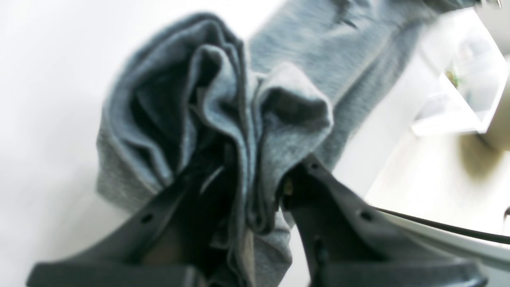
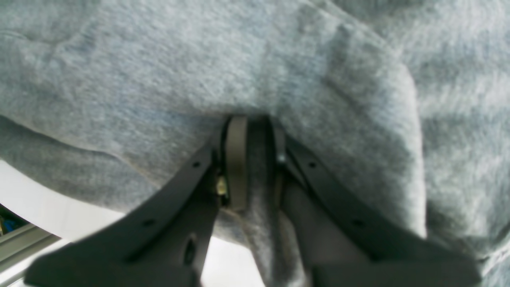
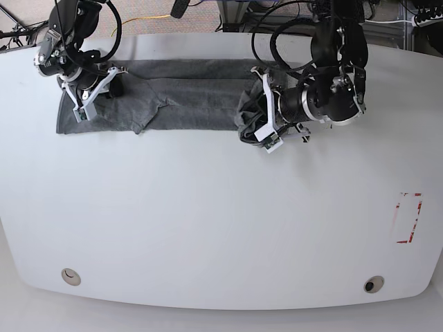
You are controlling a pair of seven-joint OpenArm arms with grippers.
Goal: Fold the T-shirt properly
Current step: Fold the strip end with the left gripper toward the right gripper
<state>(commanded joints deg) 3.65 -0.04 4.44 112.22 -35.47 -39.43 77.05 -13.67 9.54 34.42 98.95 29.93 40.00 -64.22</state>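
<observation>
Base view shows the white worktop, broad and rounded at its corners, with the T-shirt lying as a long grey band across its 12 o'clock edge, running from 10 o'clock to just past 12. It reads as narrowed lengthwise, so I judge the next fold will bring one end over the other — which would explain why each arm holds an end. The left gripper, at the band's 3 o'clock end, has its fingers clenched on a thick bunch of cloth; the left wrist view shows several soft layers pleated together between them. The right gripper, at the 9 o'clock end, pinches a single ridge of fabric, its fingers nearly closed on it. The knit looks thin, fuzzy and heathered — limp enough to sag and crease wherever it is lifted.
</observation>
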